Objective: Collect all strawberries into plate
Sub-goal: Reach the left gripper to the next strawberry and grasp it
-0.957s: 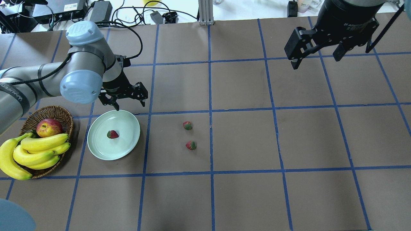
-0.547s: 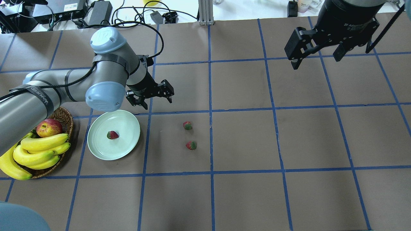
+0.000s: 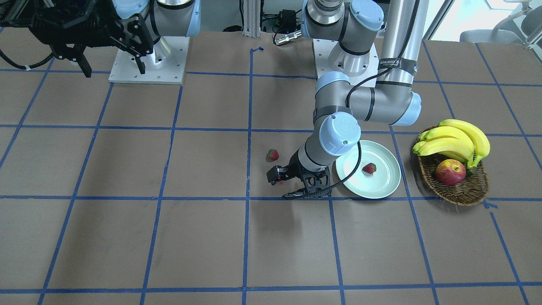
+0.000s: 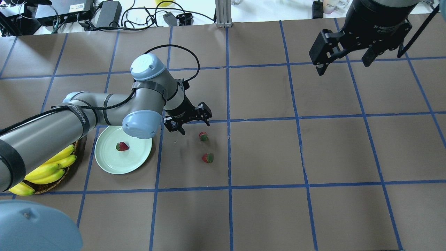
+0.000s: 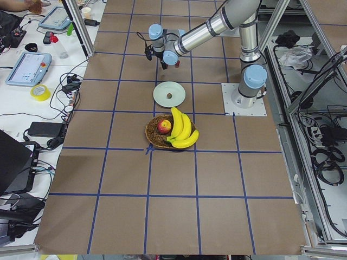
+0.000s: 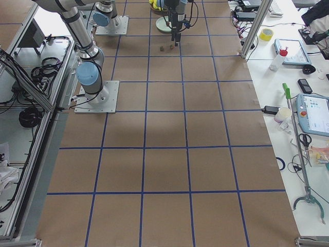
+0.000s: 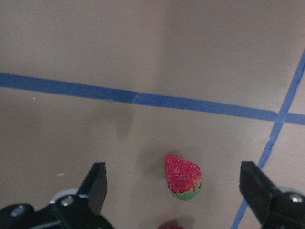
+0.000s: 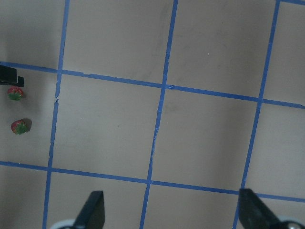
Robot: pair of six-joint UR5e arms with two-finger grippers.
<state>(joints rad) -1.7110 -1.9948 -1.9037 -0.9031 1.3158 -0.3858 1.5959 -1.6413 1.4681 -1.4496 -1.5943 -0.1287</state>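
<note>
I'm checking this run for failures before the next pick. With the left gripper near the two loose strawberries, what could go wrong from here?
1. The left gripper hangs open by the nearest strawberry, small and rounded; closing jaws might squirt it sideways.
2. The other loose strawberry lies close by; a descending finger might knock it away.
3. The plate is shallow, so a dropped berry might roll off.

Table (image 4: 313,150) covered in brown paper, ruled into squares by blue tape lines (image 4: 264,119). Directly on it: a pale green plate (image 4: 136,161); a wicker basket (image 3: 461,195) just beside the plate; one strawberry (image 4: 203,136) and a second strawberry (image 4: 207,158), close together in the square adjoining the plate's
</note>
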